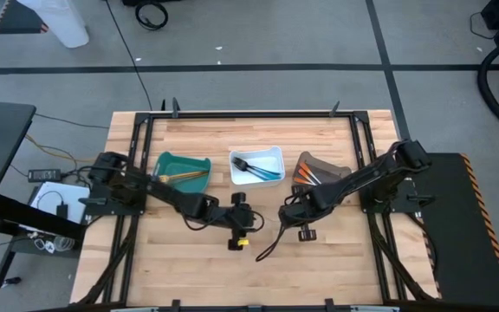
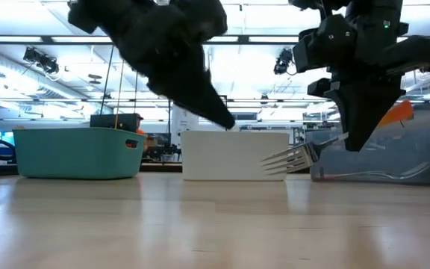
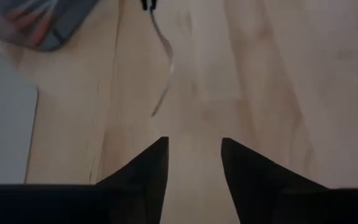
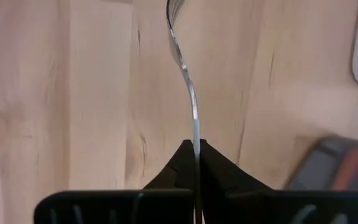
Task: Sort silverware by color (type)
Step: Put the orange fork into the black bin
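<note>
An orange-handled fork (image 4: 188, 87) is in my right gripper (image 4: 196, 144), near the table's middle (image 1: 291, 218). In the low view its tines (image 2: 290, 158) hang above the wood. My left gripper (image 3: 194, 146) is open and empty, hovering over bare wood just left of the fork (image 1: 239, 232). Gold utensils lie in the teal bin (image 1: 183, 169). Blue-handled ones lie in the white bin (image 1: 256, 165), and orange-handled ones in the grey-brown bin (image 1: 319, 169). My right gripper pinches the fork by its handle (image 4: 196, 134) between the two fingers, which lie along it. The fork sticks out ahead of the fingertips toward the table's left side. It is lifted clear of the table, about level, tines (image 2: 278, 160) foremost.
The three bins stand in a row across the table's far half. Bare wood (image 1: 249, 277) spreads over the near half. A black frame (image 1: 362, 156) runs along the table's sides and far edge. Both arms meet near the middle, close together.
</note>
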